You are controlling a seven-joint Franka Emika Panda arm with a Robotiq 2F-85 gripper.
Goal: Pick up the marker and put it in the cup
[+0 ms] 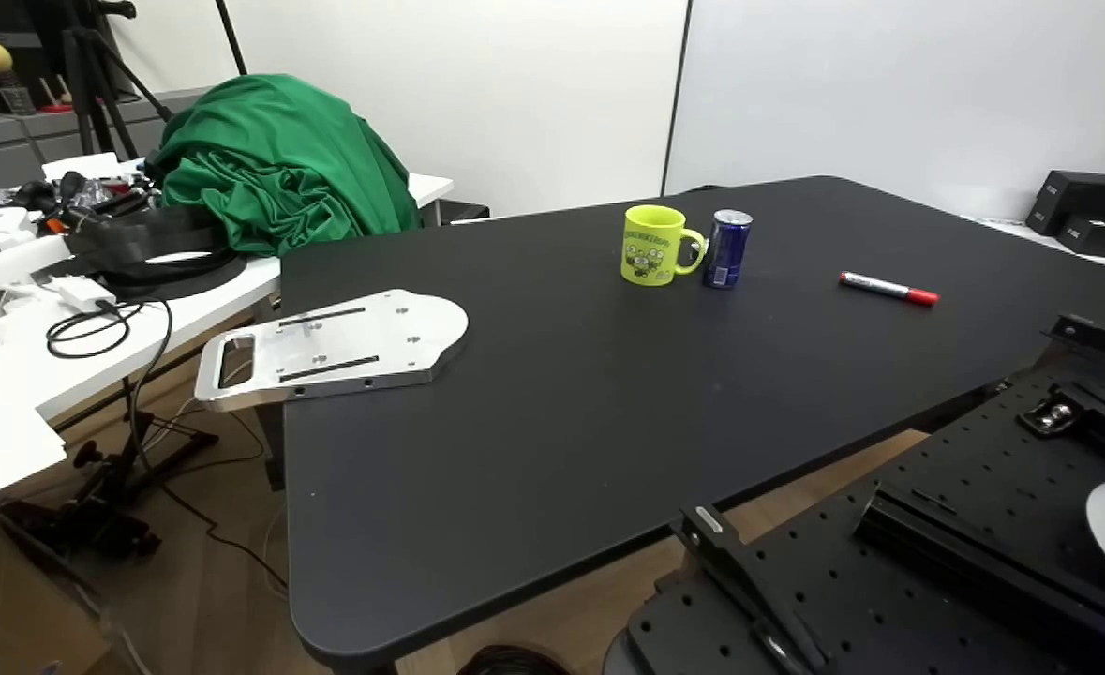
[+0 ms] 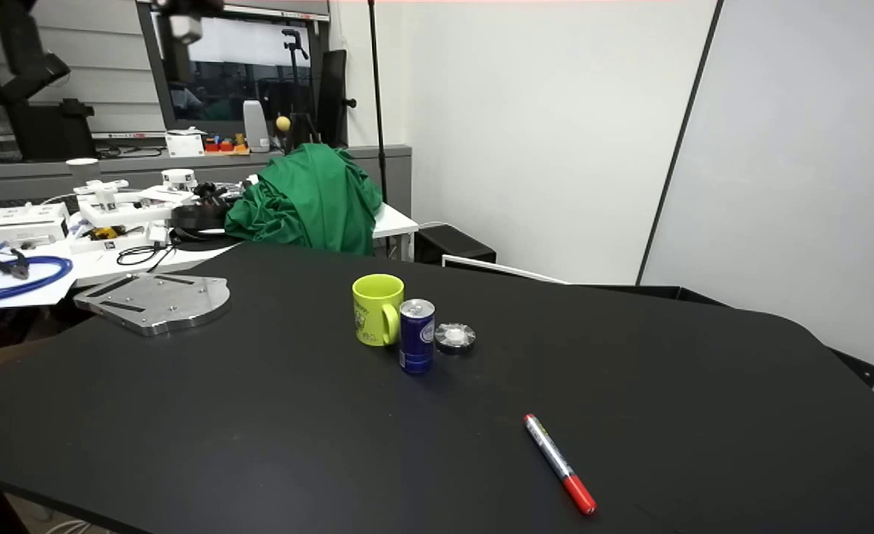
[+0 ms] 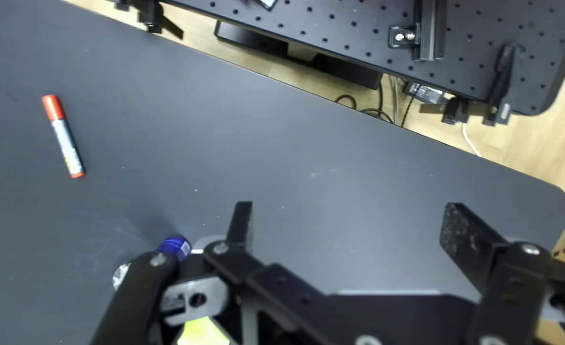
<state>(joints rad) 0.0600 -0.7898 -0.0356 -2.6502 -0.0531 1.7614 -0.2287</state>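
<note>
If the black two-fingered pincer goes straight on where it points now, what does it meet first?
The open pincer would probably meet the flat black tabletop first, though depth is unclear.

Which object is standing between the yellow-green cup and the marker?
A blue can stands between the cup and the marker, nearer to the cup; this shows in both exterior views.

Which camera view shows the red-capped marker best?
The wrist view: the red-capped marker appears whole, unobstructed and largest there, seen from above. Both exterior views also show it whole and unobstructed, but smaller.
</note>
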